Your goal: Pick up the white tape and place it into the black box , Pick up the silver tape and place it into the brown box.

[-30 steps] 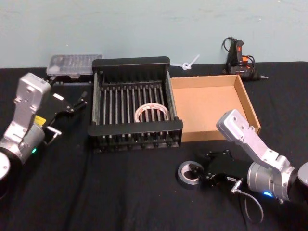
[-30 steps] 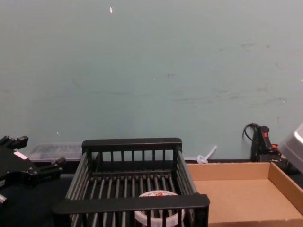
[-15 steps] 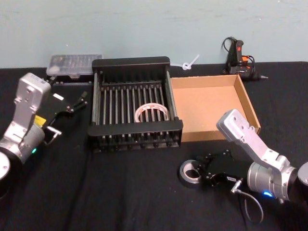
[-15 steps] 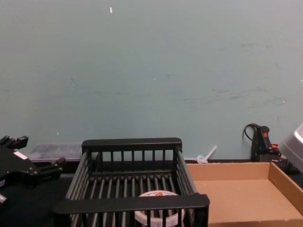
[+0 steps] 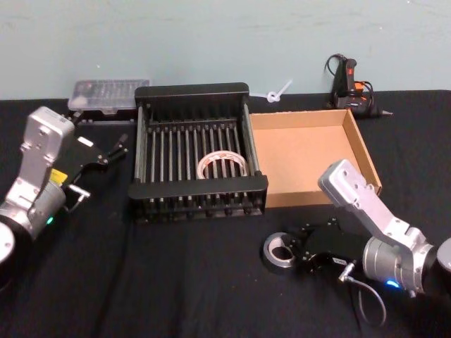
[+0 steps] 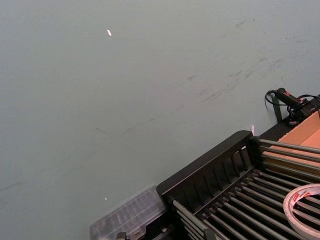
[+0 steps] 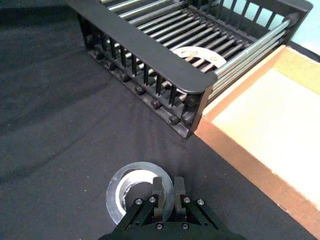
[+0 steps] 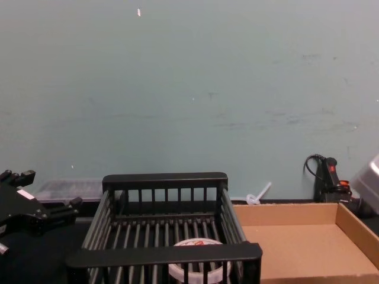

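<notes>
My right gripper (image 7: 168, 186) sits low on the black table (image 5: 176, 282), its fingers pressed together on the near wall of the silver tape (image 7: 135, 192), which lies flat in front of the brown box (image 5: 310, 151). The white tape (image 5: 222, 165) lies inside the black box (image 5: 197, 204). My left gripper (image 5: 106, 153) hangs idle, jaws spread, left of that crate.

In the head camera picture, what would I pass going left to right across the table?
Left gripper → black box holding the white tape → silver tape → right gripper at the silver tape → brown box.
</notes>
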